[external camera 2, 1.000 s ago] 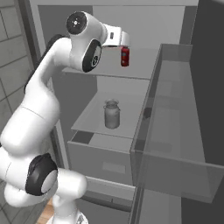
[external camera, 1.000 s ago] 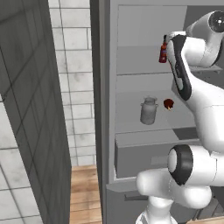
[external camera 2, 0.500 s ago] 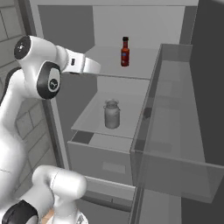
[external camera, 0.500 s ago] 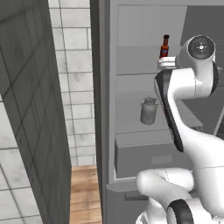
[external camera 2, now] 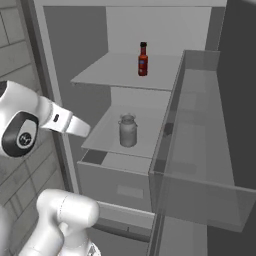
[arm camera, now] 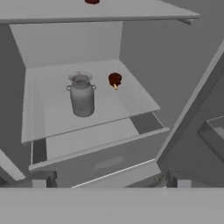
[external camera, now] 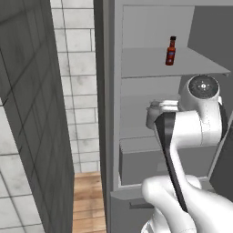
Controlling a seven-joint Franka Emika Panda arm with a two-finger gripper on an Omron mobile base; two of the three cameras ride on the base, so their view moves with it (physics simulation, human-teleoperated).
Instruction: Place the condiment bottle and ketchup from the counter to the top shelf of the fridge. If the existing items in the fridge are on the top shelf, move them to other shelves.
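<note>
We are looking into the open fridge [external camera 2: 60, 60] from just outside it. Nearest to us, in the hand view, the gripper [arm camera: 109, 179] is hanging with its two dark tips wide apart and nothing between them, well back from the shelves. Below and ahead of it, the grey drawer [arm camera: 96, 159] is sitting shut with its flat front toward us. Above the drawer, on the middle shelf [arm camera: 48, 118], the grey milk can [arm camera: 82, 95] is standing upright (open at the top, side handles showing), and the brown drumstick [arm camera: 115, 80] is lying just behind it to one side, apart from it. Farthest up, on the top shelf [external camera 2: 110, 70], the red condiment bottle [external camera 2: 143, 59] is standing upright near the middle. The clear door bin [external camera 2: 200, 150] is hanging at the right in the right base view.
</note>
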